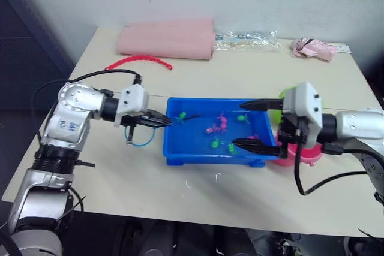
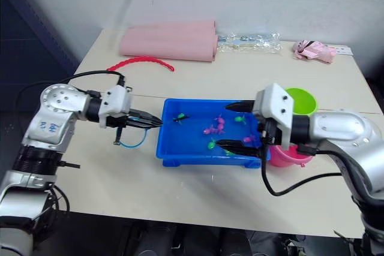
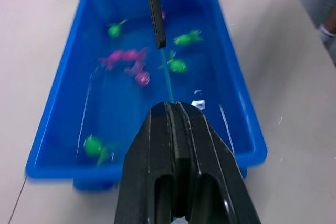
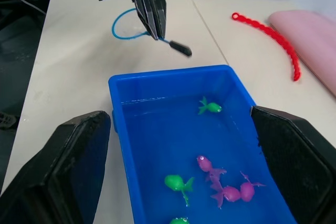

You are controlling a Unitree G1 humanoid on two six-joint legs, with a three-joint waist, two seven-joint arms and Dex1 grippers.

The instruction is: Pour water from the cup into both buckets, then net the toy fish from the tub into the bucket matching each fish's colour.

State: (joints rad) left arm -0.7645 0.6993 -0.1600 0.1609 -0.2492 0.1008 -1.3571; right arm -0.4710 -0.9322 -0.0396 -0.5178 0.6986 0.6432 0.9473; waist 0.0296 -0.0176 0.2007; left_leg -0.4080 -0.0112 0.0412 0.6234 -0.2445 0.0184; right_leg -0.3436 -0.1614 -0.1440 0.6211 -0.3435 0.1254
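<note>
— Left gripper [image 1: 161, 120]?
— We log its fingers clenched on the net [image 4: 137, 27], seemingly mid-handle, hoop outside the tub [image 1: 198, 148].
— Right gripper [image 1: 252, 125]?
— Fingers spread wide over the tub, empty.

Right end effector [image 1: 252, 124] straddles tub [image 1: 180, 157], seemingly.

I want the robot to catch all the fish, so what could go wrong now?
1. The left gripper is shut on the thin stem of the net, whose blue hoop hangs outside the tub, away from the water. A scoop like this may catch no toy fish.
2. The open right gripper straddles the tub's end beside the pink bucket. A careless move might bump either.
</note>
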